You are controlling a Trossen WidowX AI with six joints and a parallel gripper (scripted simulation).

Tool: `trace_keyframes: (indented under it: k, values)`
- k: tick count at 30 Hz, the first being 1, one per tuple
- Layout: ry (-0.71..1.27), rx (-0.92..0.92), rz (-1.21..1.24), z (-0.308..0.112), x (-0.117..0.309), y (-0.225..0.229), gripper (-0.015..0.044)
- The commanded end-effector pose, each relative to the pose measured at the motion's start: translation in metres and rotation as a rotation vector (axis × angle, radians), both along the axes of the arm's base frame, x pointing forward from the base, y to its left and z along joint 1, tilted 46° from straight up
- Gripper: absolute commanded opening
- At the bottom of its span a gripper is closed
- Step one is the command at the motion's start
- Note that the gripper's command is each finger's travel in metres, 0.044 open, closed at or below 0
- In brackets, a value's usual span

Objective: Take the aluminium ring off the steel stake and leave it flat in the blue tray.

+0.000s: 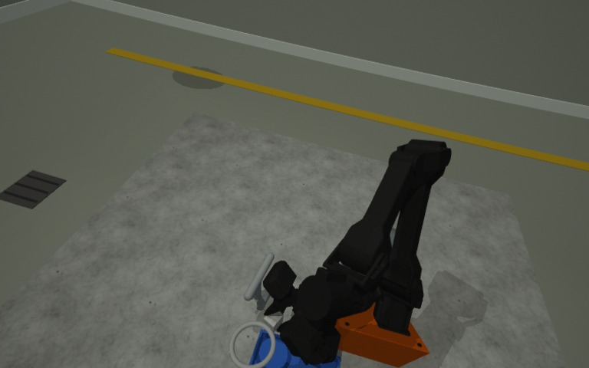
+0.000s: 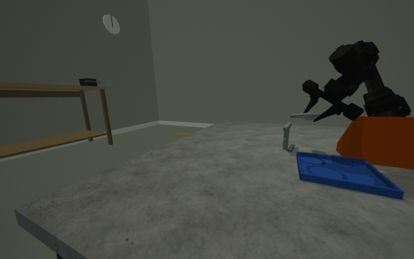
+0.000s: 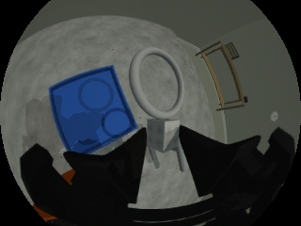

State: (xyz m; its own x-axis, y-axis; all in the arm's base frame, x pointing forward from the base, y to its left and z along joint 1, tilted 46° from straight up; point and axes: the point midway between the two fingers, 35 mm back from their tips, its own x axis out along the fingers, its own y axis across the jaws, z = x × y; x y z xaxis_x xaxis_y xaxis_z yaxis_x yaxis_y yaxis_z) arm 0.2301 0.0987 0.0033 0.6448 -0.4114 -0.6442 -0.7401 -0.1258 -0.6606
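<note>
The grey ring [image 1: 251,323] [image 2: 296,115] [image 3: 134,80] hangs in the air, off the stake and nearly level in the exterior view. Its block-like tab [image 3: 162,136] is between the fingertips of my gripper [image 1: 274,320] [image 2: 309,116] [image 3: 162,130], which is shut on it. The steel stake [image 1: 259,277] [image 2: 285,139] [image 3: 182,160] stands upright with its cross-bar on top; the ring is above that height. The blue tray [image 1: 284,359] [image 2: 347,184] [image 3: 68,101] lies on the table below, partly cut off in the top view. Round shadows fall inside it.
The orange base block [image 1: 380,347] [image 2: 392,144] stands behind the tray, under the arm. The stake stands close to the tray's far left corner in the exterior view. A wooden shelf [image 2: 42,86] [image 3: 232,77] is well away from the table.
</note>
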Motion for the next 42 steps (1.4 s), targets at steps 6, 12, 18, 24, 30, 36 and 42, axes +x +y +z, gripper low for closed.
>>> trace_keyframes:
  k: [6,12,18,24,30,36,42]
  values:
    - [0.047,-0.129,0.061,-0.072,-0.061,0.001,0.0000]
    - [0.016,-0.240,0.111,-0.100,-0.092,-0.025,0.0000]
    - [0.014,-0.243,0.113,-0.101,-0.093,-0.027,0.0000]
    - [0.014,-0.243,0.113,-0.113,-0.093,-0.038,0.0000]
    - [0.014,-0.244,0.113,-0.121,-0.093,-0.048,0.0000]
    - [0.021,-0.240,0.106,-0.118,-0.094,-0.043,0.0157]
    - [0.021,-0.240,0.106,-0.118,-0.094,-0.043,0.0315]
